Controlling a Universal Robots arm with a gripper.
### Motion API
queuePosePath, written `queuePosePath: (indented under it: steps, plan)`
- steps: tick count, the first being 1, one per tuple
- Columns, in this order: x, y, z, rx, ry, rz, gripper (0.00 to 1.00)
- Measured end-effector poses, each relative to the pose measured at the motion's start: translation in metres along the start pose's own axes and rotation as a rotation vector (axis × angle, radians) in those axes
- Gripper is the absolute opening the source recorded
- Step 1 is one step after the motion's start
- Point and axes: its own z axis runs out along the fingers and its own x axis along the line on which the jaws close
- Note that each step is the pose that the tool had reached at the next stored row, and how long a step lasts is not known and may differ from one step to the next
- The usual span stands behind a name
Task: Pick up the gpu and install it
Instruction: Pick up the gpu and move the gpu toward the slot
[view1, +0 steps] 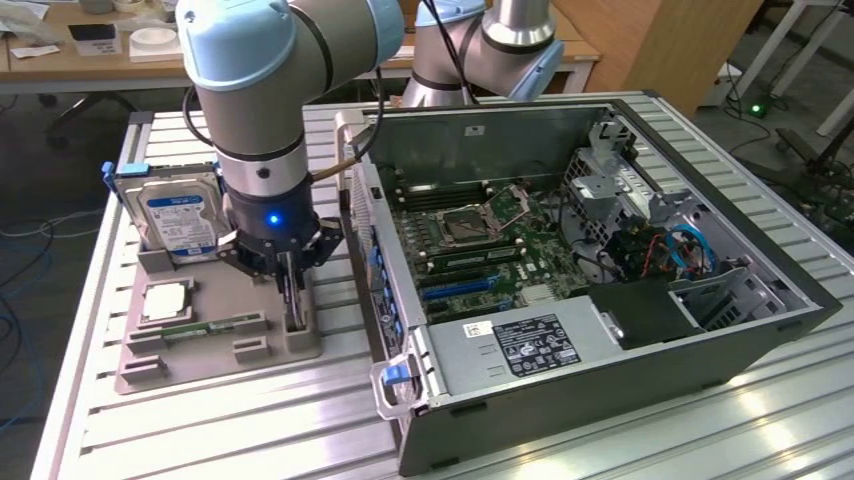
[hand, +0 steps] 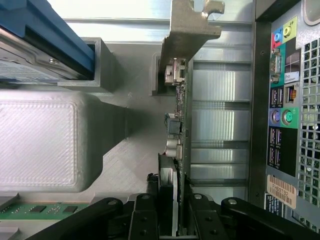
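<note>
Claw closed on the gpu where it stands in the parts holder

In the exterior view the claw (view1: 291, 285) reaches straight down onto the gpu (view1: 296, 316), which stands on edge in a slot at the corner of the grey holder (view1: 267, 350) nearest the open computer case (view1: 601, 300). In the wrist view the claw's black fingers (hand: 146, 212) sit narrowly apart, pressed against both faces of the card's upper edge, so it has hold of the gpu (hand: 182, 100). The card's silver end bracket (hand: 189, 35) lies at the far end, beside the case's rear ports (hand: 280, 117). A hard drive (view1: 180, 215), a processor (view1: 163, 300) and a memory stick (view1: 214, 327) rest in the same holder on the ribbed metal table (view1: 200, 430).
</note>
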Motion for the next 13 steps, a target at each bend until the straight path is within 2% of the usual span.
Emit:
queuePosePath:
  steps: [6, 13]
  plan:
    - [0.0000, 0.0001, -0.0011, -0.0002, -0.0002, 0.000, 0.28]
    - [-0.0001, 0.0003, -0.0087, -0.0002, -0.0001, 0.000, 0.28]
